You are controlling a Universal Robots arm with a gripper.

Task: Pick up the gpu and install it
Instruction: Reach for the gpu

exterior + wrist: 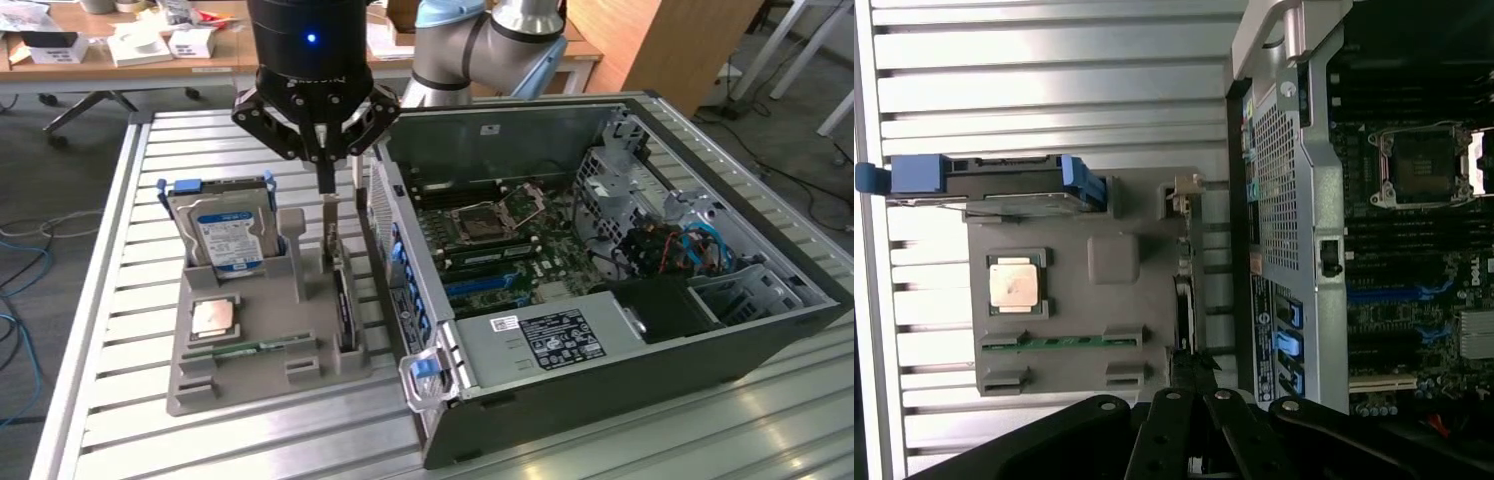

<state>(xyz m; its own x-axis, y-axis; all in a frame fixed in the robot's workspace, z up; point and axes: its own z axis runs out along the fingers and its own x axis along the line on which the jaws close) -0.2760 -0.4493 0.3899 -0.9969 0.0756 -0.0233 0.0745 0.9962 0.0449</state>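
Black robot gripper [326,192] down over the grey moulded plastic tray [240,385] on the slatted aluminium bench [107,300]. Slim black fingers [324,172] drawn together, empty, just above the upper edge of the thin, flat, dark gpu [343,290]. Position of the gpu: upright on its long edge in the tray's narrow slot, on the side nearest the open black computer case [747,330], seated in the slot, not lifted.

From the wrist view, gripper [1194,372] closed at one end of the gpu [1185,300], seen edge-on along the rim of the tray [1114,330], just beside the perforated rear panel of the case [1284,190].

Elsewhere in the tray: silver hard drive with blue label and blue side rails [227,235], standing upright at the far end; square metal-capped processor chip [214,318], flat in its recess; narrow green RAM stick [247,348], on edge just beside the chip.

Inside the case: green motherboard [507,250] with bare processor socket and blue slots, blue cables towards the exterior view's right.
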